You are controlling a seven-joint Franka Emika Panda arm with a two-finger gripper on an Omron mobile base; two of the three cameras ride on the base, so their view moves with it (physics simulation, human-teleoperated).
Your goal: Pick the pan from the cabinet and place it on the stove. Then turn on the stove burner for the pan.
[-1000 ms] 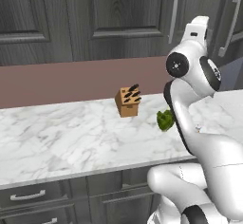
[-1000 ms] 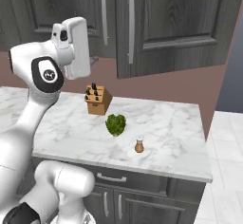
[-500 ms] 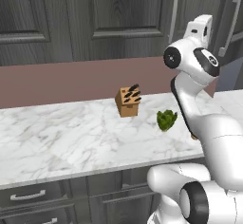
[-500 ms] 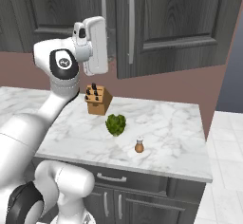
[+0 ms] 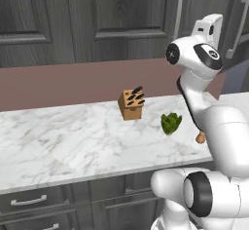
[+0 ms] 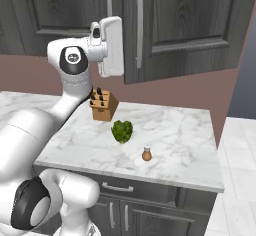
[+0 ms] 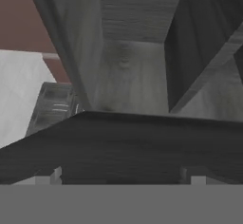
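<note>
Marble counter (image 6: 170,130) lies well below the gripper (image 6: 114,45), which is raised to the height of the wall cabinets. On that counter, down from the hand, stand a wooden knife block (image 6: 103,105) with dark handles, a leafy green vegetable (image 6: 122,131) just in front of it, and a small brown shaker (image 6: 146,154) nearer the front edge; all three sit apart from one another. In the left base view the same knife block (image 5: 132,104) and green vegetable (image 5: 170,123) sit to the left of the arm's white links, and the shaker (image 5: 200,137) peeks out beside the arm.

Directly ahead of the hand is the cabinet (image 6: 190,25), dark grey wood grain with a raised-panel door and a long vertical silver bar handle (image 6: 139,30). That door stands swung partly outward, its lower edge hanging over the reddish-brown wall strip. The hand sits just left of the bar handle, close to the door's edge; whether it touches cannot be told.

From the hand camera, the dark door edge crosses the lower view, and beyond it the grey cabinet interior (image 7: 130,76) opens up. No pan can be made out inside.

The jaws stand wide apart and hold nothing.
</note>
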